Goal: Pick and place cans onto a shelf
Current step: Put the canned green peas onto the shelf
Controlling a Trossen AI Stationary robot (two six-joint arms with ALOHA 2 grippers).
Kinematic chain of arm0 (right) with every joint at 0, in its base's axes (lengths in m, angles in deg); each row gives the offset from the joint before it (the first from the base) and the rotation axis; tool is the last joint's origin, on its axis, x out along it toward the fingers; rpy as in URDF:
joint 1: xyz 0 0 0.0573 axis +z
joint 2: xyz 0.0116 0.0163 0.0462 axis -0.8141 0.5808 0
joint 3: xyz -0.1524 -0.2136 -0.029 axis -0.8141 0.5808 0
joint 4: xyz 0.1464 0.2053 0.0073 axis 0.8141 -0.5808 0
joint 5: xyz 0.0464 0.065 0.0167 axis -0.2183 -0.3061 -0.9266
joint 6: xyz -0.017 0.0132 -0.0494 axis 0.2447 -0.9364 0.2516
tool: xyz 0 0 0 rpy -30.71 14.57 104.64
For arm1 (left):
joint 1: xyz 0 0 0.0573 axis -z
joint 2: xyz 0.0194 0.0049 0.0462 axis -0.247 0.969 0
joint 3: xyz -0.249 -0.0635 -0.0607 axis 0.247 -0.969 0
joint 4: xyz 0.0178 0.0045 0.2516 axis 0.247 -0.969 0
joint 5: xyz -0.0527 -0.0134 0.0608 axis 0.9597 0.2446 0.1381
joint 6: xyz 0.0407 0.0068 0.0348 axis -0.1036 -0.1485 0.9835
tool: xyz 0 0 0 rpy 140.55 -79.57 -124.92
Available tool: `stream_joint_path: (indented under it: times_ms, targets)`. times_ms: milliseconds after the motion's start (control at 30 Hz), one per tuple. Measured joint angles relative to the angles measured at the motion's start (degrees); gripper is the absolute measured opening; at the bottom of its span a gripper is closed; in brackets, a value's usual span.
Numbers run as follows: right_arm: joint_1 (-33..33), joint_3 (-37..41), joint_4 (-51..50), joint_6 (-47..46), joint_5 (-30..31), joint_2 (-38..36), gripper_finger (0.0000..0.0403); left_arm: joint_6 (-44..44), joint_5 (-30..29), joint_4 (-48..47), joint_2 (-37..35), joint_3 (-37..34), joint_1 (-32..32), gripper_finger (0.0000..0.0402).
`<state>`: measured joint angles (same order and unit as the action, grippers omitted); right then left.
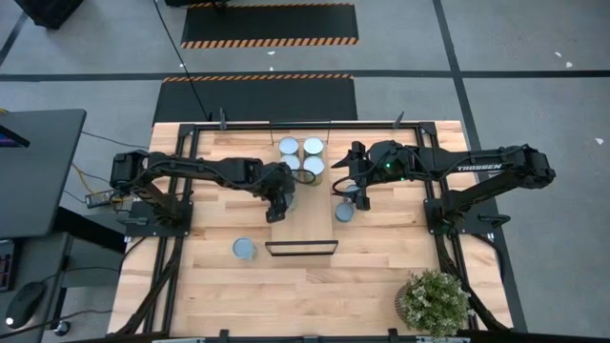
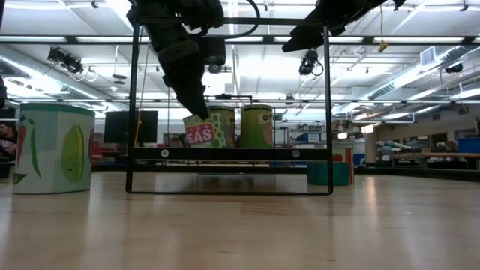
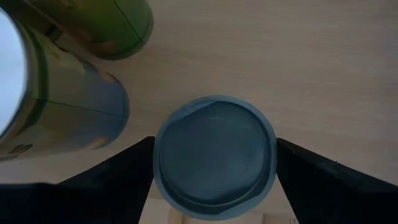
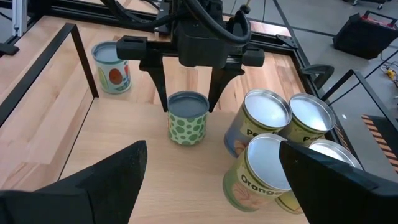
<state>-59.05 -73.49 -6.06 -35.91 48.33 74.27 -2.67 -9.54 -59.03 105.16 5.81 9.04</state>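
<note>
Four cans (image 1: 300, 157) stand at the shelf's (image 1: 315, 214) far end; the spread left gripper (image 4: 189, 106) straddles a fifth (image 4: 188, 117); others remain.

Bright, even overhead light, soft shadows

Left pincer (image 1: 279, 206) pointing down, fingers spread — right pincer (image 1: 353, 196) wide open, both arms reaching inward
</note>
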Motion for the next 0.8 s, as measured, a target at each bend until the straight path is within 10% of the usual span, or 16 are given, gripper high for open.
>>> stream_joint_path:
  times_ms: [800]
  targets:
    - [0.0, 0.0, -0.3, 0.0, 0.0, 0.0, 0.0373, -0.1, 0.0, -1.2, 0.0, 0.0, 0.0, 0.0318]
